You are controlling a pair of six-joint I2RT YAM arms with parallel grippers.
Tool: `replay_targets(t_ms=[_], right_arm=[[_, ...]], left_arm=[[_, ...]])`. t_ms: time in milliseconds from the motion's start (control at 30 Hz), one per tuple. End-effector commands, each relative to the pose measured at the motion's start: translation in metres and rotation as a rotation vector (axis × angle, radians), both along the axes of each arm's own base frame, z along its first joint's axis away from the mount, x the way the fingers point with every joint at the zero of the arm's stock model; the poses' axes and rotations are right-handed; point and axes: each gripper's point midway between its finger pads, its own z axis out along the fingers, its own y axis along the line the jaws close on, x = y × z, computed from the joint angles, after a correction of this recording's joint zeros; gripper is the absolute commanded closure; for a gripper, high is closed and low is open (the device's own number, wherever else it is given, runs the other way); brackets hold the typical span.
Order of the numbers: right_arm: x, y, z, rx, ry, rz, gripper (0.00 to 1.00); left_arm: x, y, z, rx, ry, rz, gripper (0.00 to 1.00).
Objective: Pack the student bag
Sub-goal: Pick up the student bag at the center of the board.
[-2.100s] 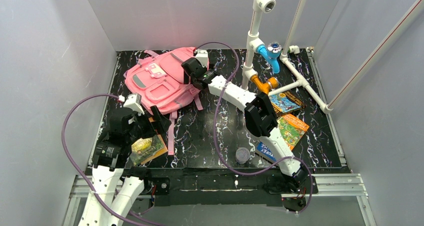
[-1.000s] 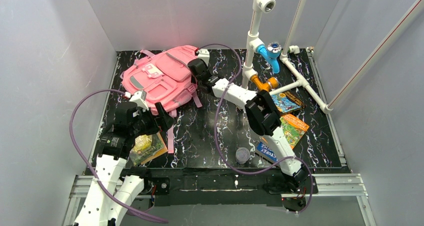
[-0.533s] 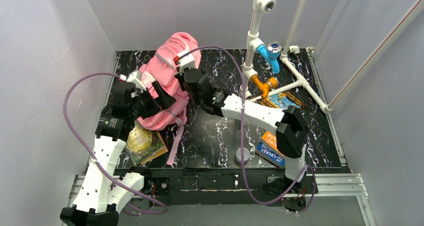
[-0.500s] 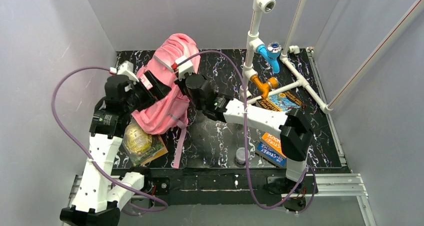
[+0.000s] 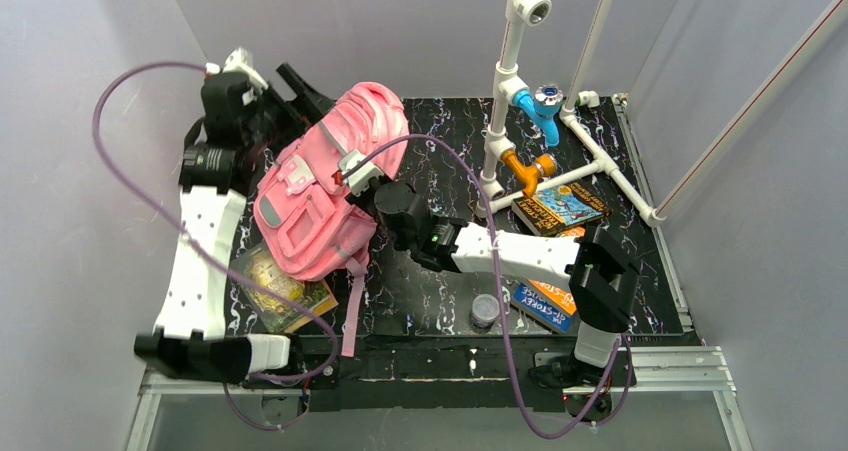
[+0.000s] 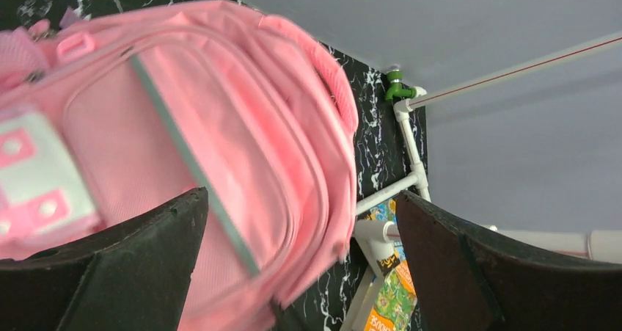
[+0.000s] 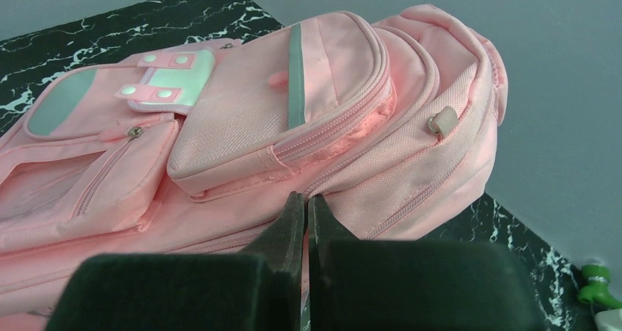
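Pink fabric hangs from a single pinch. The student bag [image 5: 320, 206] is propped at a tilt over the left half of the black marbled table [image 5: 440, 131], with its top toward the back wall. Its lower end sits over a yellow-covered book [image 5: 285, 293], and one shoulder strap [image 5: 351, 306] trails toward the near edge. The right gripper [image 7: 303, 197] has its jaws pressed together on a fold of cloth at the bag's side, just below the front pocket's zip. The left gripper [image 6: 299, 199] hovers high at the back-left corner with its jaws spread wide. The bag's upper end lies in front of them, not touched as far as I can see.

The worry is that hold. A thin tuck of soft cloth seems to carry much of the bag, and if it slips from the fingers the bag would likely flop onto the book beneath. The zips in sight look closed, and a tug on one against so slight an anchor could drag the bag rather than open it. The right arm's purple cable [image 5: 430, 143] arcs close by and could catch. The other books [image 5: 562, 207] and a small grey pot [image 5: 485, 311] lie well apart, on the right.
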Motion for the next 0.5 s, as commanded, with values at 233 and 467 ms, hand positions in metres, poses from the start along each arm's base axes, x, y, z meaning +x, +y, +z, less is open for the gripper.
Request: replay_targets(t_ms=[233, 467], right_arm=[[-0.049, 0.008, 0.062, -0.028, -0.256, 0.032, 0.99], [-0.063, 0.017, 0.048, -0.095, -0.287, 0.043, 0.99]], left_arm=[[0.071, -0.038, -0.009, 0.292, -0.079, -0.206, 0.01], [0.077, -0.069, -0.016, 0.373, -0.123, -0.288, 0.01]])
